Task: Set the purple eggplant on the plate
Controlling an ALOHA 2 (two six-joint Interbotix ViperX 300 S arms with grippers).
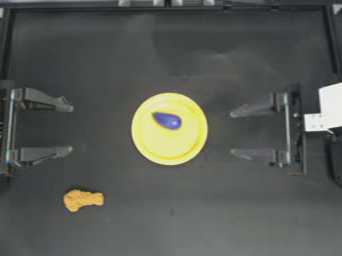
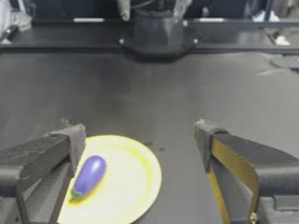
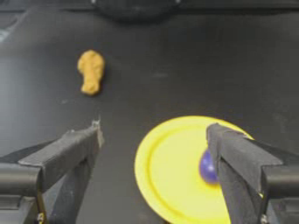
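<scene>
Eggplant axis: the purple eggplant (image 1: pixel 167 120) lies flat with its long axis on a slant in the top view; the narrow end points toward the left gripper's side and the far edge of the table, and the fat rounded end points toward the right gripper's side.
Eggplant stem: in the left wrist view the eggplant (image 2: pixel 88 176) shows a small green tip at the end nearest that gripper's jaws, with the purple body running away from them.
Eggplant look: small, glossy, blue-purple, smooth, egg-to-teardrop shaped, much smaller than the plate.
Eggplant place: it rests on the plate (image 1: pixel 150 145), inside the rim, between the two grippers and touched by neither.
Plate look: round, flat, bright yellow, raised rim, lying on the dark table (image 1: pixel 200 210).
Left gripper: the left gripper (image 1: pixel 65 128) sits well apart from the plate, jaws spread wide with nothing between them; the plate (image 2: pixel 137 183) lies ahead of its jaws.
Right gripper: the right gripper (image 1: pixel 238 132) sits near the plate's other side, jaws also spread wide and empty; in its wrist view the eggplant (image 3: pixel 206 167) is partly hidden behind one of its fingers (image 3: pixel 234 153), on the plate (image 3: pixel 169 175).
Nugget: a lumpy orange-tan nugget (image 1: pixel 83 199) lies on the table, off to one side of the left gripper and well apart from the plate; also visible beyond the right gripper's jaws (image 3: pixel 91 71).
</scene>
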